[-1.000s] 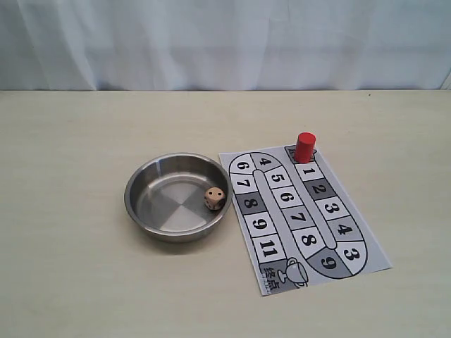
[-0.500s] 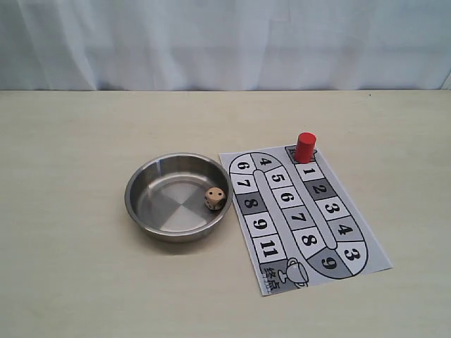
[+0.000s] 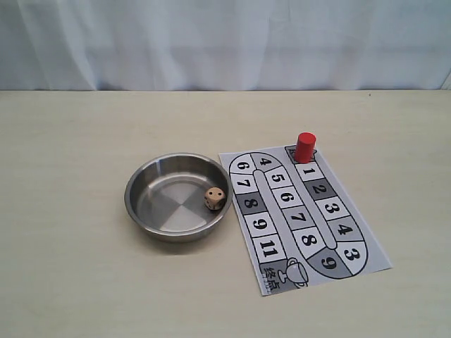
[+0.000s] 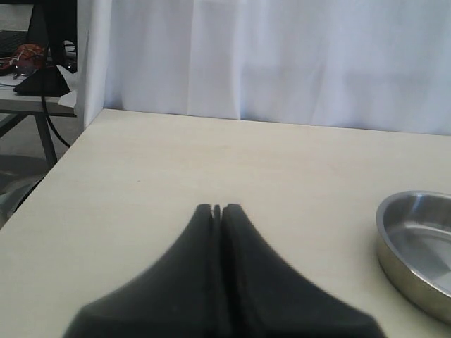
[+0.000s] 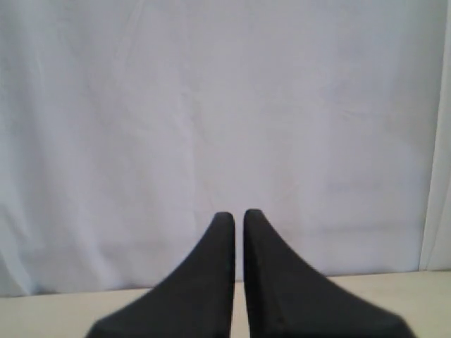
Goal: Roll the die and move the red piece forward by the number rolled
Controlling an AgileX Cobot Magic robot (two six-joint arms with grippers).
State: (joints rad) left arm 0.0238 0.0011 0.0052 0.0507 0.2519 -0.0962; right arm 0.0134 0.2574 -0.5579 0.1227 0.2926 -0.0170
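The die (image 3: 215,198), a pale tan cube with dark pips, lies inside the steel bowl (image 3: 130,193) against its right wall. Upright at the top of the numbered paper board (image 3: 285,220), just above square 1, stands the red piece (image 3: 305,147). Neither gripper shows in the exterior view. My left gripper (image 4: 217,208) is shut and empty, well above the bare table, with the bowl's rim (image 4: 394,243) off to one side. My right gripper (image 5: 239,215) faces the white curtain, its fingers almost touching with nothing between them.
The board lies right beside the bowl, slanted on the beige table (image 3: 77,141). A white curtain (image 3: 225,42) closes the far side. The left wrist view shows the table's edge and another table with cables (image 4: 35,70) beyond it.
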